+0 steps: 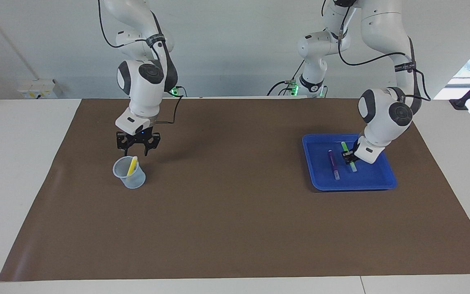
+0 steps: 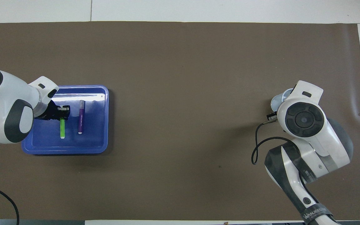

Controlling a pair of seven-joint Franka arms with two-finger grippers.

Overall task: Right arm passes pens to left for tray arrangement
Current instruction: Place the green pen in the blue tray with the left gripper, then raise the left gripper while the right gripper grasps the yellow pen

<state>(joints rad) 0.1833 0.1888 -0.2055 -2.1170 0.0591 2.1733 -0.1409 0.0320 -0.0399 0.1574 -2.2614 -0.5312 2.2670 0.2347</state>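
Left black two-finger gripper (image 1: pixel 349 156) clamps the slim green marker pen (image 1: pixel 348 157) low in the shallow blue plastic tray (image 1: pixel 386 177), beside the purple pen (image 1: pixel 333 163); right black gripper (image 1: pixel 138 148), fingers apart, hangs over the translucent cup (image 1: pixel 129 178) holding the yellow pen (image 1: pixel 131 165). Brown mat (image 1: pixel 235 220) covers the white table (image 1: pixel 18 171); a pale wall (image 1: pixel 235 45) stands at the robots' end.

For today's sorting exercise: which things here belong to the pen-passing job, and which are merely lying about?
Part of the job:
- green pen, in the left claw
- purple pen
- yellow pen
- blue tray
- right claw, above the clear cup holding the yellow pen

Merely lying about:
- brown table mat
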